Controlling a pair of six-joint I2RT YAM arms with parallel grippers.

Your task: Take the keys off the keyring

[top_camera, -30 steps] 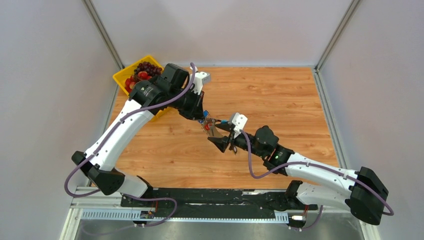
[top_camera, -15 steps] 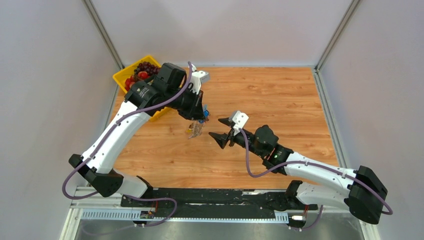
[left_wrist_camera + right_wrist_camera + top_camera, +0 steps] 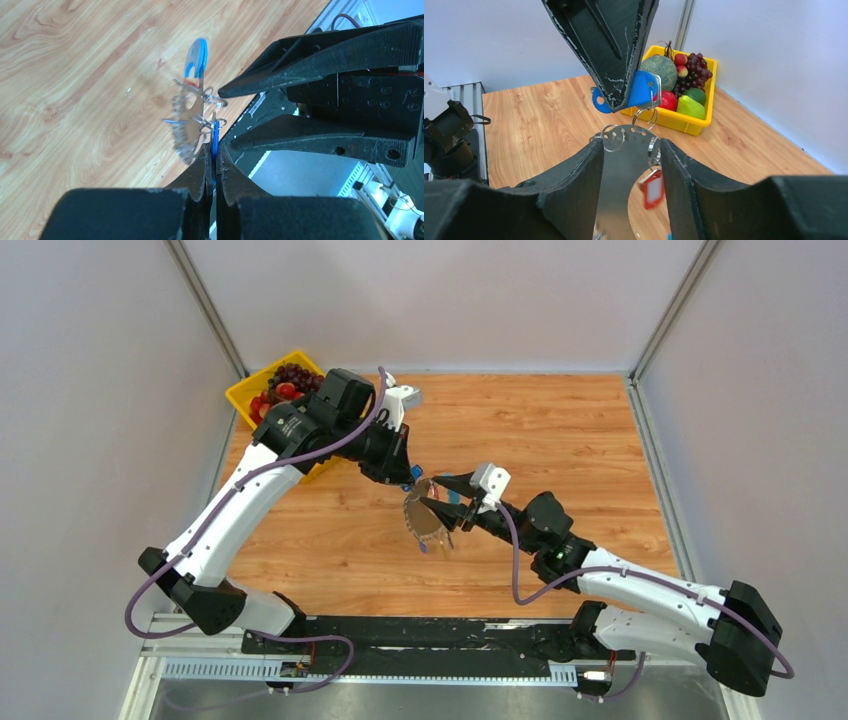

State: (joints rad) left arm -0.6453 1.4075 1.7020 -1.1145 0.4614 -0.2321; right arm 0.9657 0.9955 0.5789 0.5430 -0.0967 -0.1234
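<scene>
blue plastic of the keyring [image 3: 639, 90] is pinched in the shut left end effector [image 3: 212, 147] and hung above the worktop [image 3: 560, 440]. right end effector [image 3: 630, 145] jaws stand apart astride it, w/ a red-tagged key [image 3: 652, 190] dangling below. judged: key to be nipped w/ tips only, then drawn off slowly.

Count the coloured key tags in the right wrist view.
2: a blue tag pinched by the left gripper at the top, and a red tag hanging between the fingers of the right gripper. More may be hidden.
</scene>
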